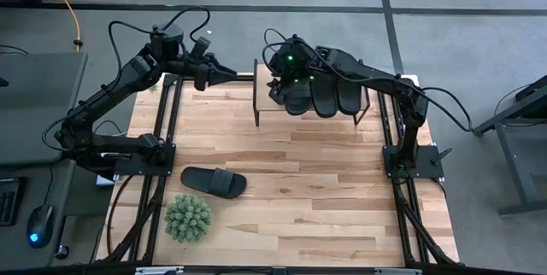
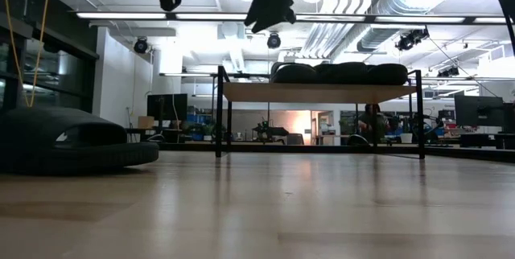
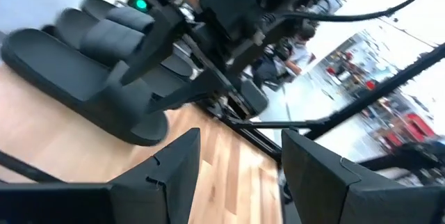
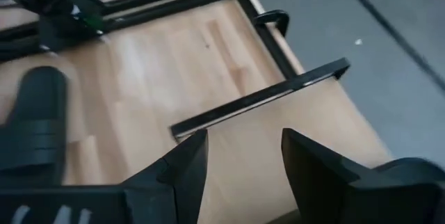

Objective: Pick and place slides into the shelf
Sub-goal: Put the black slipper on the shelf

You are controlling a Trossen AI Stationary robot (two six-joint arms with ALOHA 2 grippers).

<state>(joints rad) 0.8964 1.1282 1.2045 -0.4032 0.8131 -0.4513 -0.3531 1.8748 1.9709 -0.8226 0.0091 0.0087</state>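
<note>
On the table (image 1: 342,190), a spiky green plant (image 1: 187,218) sits beside one slide (image 1: 213,181).

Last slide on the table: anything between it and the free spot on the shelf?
Nothing visible. The slide lies alone on bare tabletop; the plant sits nearer the front edge. The shelf has open plank left of three slides, under the right hand.
</note>
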